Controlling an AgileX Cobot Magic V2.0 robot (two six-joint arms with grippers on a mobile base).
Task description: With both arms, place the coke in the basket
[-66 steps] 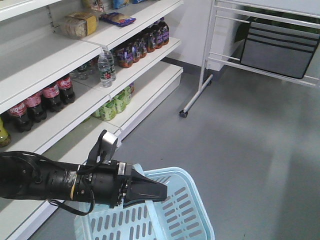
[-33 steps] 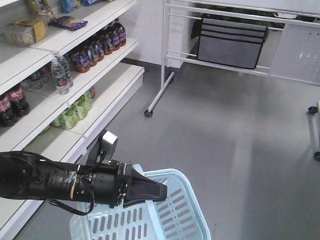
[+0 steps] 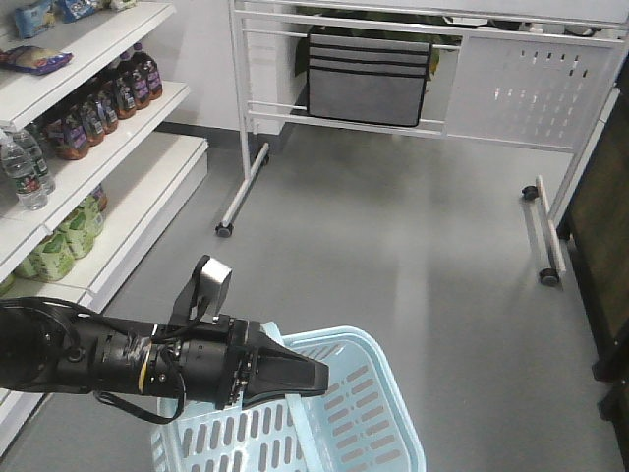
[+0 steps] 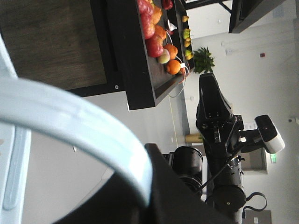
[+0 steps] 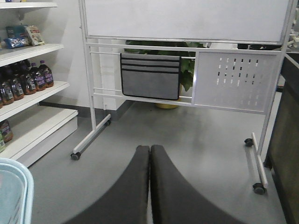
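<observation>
Shelves [image 3: 59, 147] sit at 9 o'clock in the front view, stocked with purple, clear and green bottles [image 3: 88, 108]. There's no coke anywhere in the three views, so the thing we actually want is out of sight right now.

At 7 o'clock the left gripper [image 3: 310, 376] reaches in from the left edge. Its wrist cam shows it clenched on the handle [image 4: 70, 116] of the basket [image 3: 383, 413], which hangs at 6 o'clock. I can see most of the inside of the basket past the arm, and it's empty; nothing red shows through the slots.

At 12 o'clock there's just a white wheeled rack [image 3: 244, 98] with a grey pouch [image 3: 369, 79] hanging on it. The right gripper [image 5: 149, 151], at 6 o'clock in its own cam, is pinched tight with nothing between the tips.

My read is that this is the carry part: basket in hand, bottle not grabbed yet. The next move needs the coke back in front of the cameras. Then the right gripper has to spread and take the bottle by the body while the left holds the basket level underneath.
</observation>
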